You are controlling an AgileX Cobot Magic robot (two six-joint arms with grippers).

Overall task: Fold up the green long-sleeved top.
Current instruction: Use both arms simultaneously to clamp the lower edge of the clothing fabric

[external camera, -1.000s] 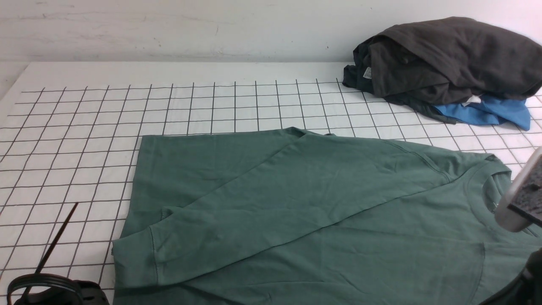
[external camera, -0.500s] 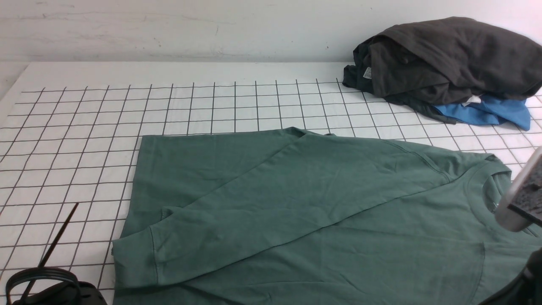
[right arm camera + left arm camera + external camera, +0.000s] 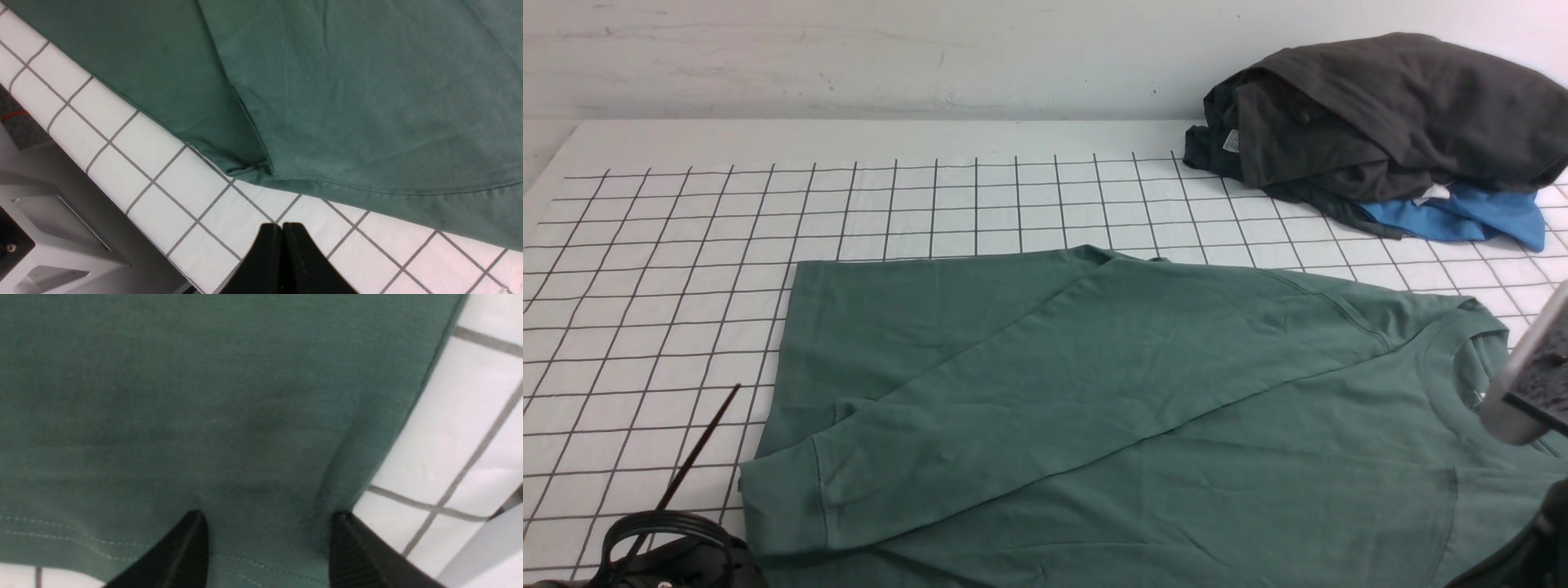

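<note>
**Left arm closes in on the hem corner**

Over the last second the left arm's black hardware (image 3: 662,551) has slid rightward, up to the near-left corner of the muted dark-green long-sleeved jersey top (image 3: 1094,408). The garment itself has not stirred.

The left gripper (image 3: 267,522) stands with its fingers apart, straddling the stitched hem (image 3: 102,539). We judge it is placed there to pinch that edge for a fold. The right gripper (image 3: 282,226) has its tips pressed together, holding nothing, parked over the white black-gridded table (image 3: 931,204) beside the top's edge.

The top lies flat at the near middle of the table, well apart from the dark grey-black heap of clothes (image 3: 1380,114) and the bright blue garment (image 3: 1462,216). Its long axis runs across the table, ribbed neck (image 3: 1462,343) toward our right and hem toward our left. One sleeve (image 3: 1054,384) lies diagonally over the body, its cuff (image 3: 784,498) at the hem end, so the sleeve fold seems done.
</note>
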